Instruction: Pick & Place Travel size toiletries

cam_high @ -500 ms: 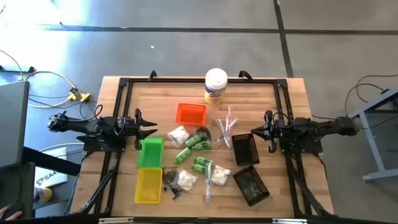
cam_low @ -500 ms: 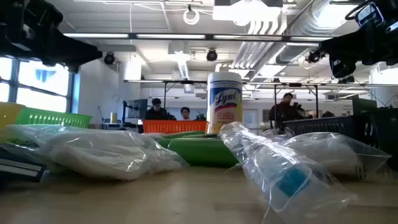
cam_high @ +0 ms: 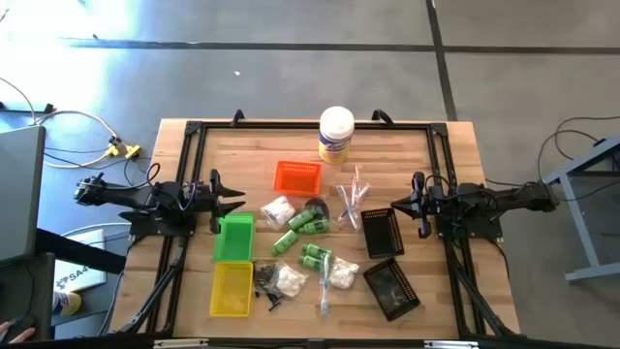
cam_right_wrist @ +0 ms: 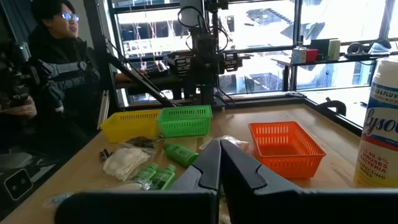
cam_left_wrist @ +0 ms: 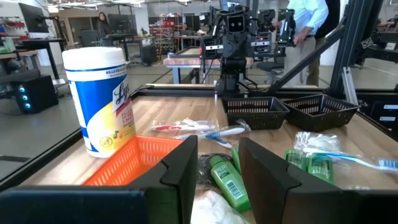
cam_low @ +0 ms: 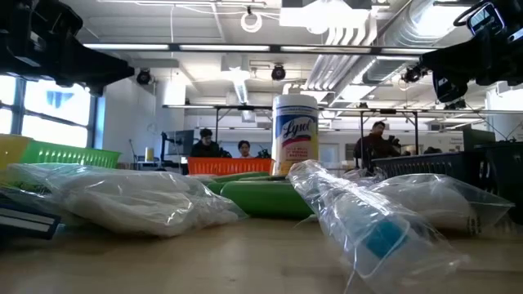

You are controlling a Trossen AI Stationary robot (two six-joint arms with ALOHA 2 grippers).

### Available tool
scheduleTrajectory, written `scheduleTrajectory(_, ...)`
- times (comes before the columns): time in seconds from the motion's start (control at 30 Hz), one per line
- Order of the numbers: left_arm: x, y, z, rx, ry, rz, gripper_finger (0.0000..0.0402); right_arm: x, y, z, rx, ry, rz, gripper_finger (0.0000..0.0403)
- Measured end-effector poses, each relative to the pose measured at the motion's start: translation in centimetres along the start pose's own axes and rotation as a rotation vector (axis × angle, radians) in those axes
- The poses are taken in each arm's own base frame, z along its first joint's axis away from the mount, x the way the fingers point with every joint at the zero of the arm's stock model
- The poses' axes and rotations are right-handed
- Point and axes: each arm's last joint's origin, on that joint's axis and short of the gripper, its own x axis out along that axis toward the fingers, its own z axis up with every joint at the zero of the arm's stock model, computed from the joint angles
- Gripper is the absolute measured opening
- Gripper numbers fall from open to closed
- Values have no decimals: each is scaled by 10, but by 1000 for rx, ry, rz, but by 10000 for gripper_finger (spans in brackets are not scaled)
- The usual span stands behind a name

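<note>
Hovering at the left edge of the high view, left gripper (cam_high: 235,202) parted, grasping nothing. Waiting at the right edge, right gripper (cam_high: 407,204) clenched and empty.

Lying heaped in the centre of the table (cam_high: 455,155): green bottles (cam_high: 302,225), cotton bags (cam_high: 278,210), wrapped sticks (cam_high: 352,199), small black pieces (cam_high: 264,282), all crowding between the orange tray (cam_high: 297,176), green tray (cam_high: 233,237), yellow tray (cam_high: 232,288) and black trays (cam_high: 383,231).

Risking, probably, a pinch on two overlapping items at once, crinkly wrap slipping from the fingers, or round bottles rolling when nudged. Also risking a knock against the white canister (cam_high: 335,133) at upper centre.
</note>
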Motion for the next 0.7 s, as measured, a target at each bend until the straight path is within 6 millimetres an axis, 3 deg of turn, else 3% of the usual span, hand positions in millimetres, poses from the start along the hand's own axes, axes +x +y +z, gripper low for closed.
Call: scheduleTrajectory(0.7, 0, 0, 1, -3, -8, 1, 112, 0, 0, 0, 1, -3, 0, 3)
